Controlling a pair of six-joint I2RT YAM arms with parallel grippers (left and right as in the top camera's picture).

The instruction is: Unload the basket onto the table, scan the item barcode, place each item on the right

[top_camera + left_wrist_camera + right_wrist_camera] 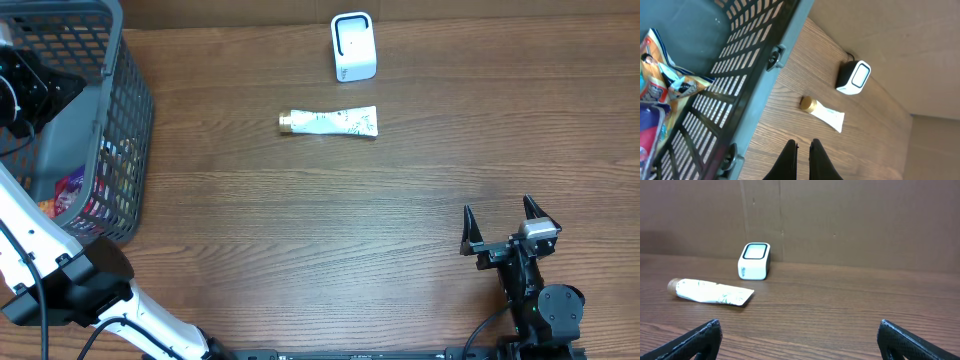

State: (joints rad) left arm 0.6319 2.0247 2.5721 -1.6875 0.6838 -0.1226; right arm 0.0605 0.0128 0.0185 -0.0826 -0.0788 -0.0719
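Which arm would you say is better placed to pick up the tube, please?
Right, probably: the right gripper is open and faces the tube unobstructed, while the left gripper is shut, by the basket.

The printing on the white squeeze tube with a gold cap (330,122) is too small to read in any view, so you cannot tell where its barcode sits. The grey plastic mesh basket (130,110) runs off the top and left edges of the overhead view. The colourful snack packets (660,75) inside it show only in part, behind the mesh or cut by the frame.

In the left wrist view, the left gripper (803,147) is cropped by the bottom edge. Overhead, its fingers are hidden under the black wrist housing (30,90).

In the right wrist view, the right gripper (799,327) shows only its two dark tips at the bottom corners.
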